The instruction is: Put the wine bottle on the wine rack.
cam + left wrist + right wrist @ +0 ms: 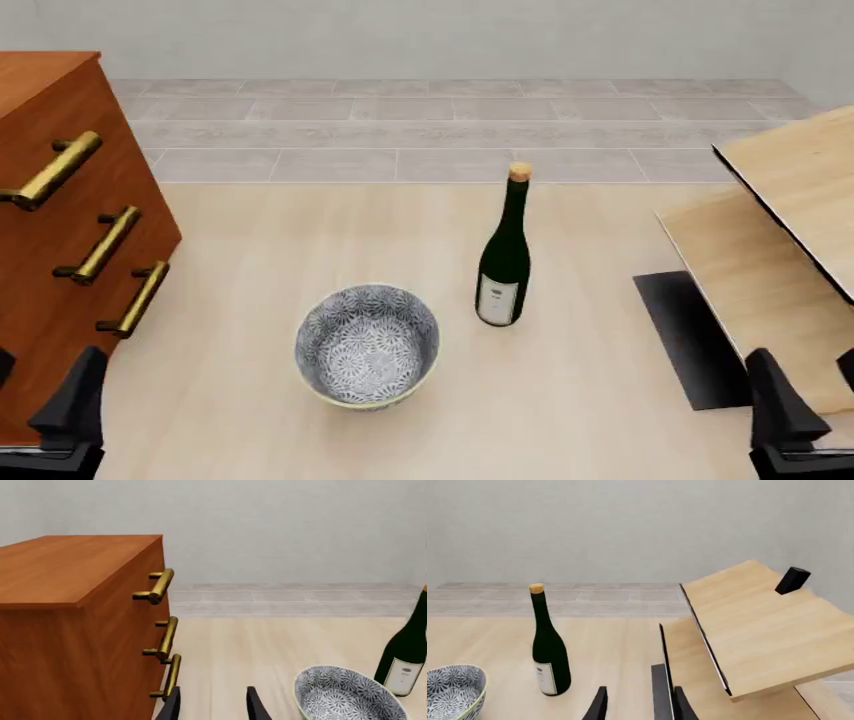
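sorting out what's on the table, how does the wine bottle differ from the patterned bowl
The wine bottle is tall and slim with a long neck; the patterned bowl is low and wide. The bottle is dark green with a white label, the bowl white with a blue-grey pattern. The bottle is closed by a tan cork; the bowl is open on top and looks empty. Both stand upright on the light wood table, close together but apart, neither held.

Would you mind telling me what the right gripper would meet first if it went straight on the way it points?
Most likely the wine rack: its panel edge stands just ahead of the right gripper, though depth is uncertain.
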`<state>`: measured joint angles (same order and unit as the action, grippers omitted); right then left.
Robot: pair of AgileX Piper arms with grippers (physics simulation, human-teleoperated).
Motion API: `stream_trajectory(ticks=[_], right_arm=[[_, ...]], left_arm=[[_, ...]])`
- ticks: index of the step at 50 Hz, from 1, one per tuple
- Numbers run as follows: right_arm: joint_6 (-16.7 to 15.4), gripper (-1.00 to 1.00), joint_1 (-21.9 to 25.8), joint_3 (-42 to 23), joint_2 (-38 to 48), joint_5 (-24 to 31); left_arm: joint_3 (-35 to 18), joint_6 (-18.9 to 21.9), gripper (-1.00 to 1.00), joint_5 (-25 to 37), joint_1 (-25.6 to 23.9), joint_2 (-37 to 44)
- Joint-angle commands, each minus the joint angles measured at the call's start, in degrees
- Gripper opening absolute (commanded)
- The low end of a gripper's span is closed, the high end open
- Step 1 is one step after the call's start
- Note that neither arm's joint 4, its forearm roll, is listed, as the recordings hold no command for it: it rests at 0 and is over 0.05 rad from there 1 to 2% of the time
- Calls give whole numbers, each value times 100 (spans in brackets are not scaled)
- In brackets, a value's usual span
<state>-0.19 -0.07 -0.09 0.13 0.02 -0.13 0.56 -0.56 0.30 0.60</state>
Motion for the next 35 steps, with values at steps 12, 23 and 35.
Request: stream_trajectory(ticks=[12, 23, 35], right_arm=[[-207, 100, 276, -166, 22, 93], [-521, 100, 701, -381, 1037, -718], [-460, 100, 1188, -587, 2902, -2165]], left_arm=[[-178, -19, 100, 105, -176, -45], [-207, 29, 100, 140, -355, -55], [-342, 106, 100, 241, -463, -59]])
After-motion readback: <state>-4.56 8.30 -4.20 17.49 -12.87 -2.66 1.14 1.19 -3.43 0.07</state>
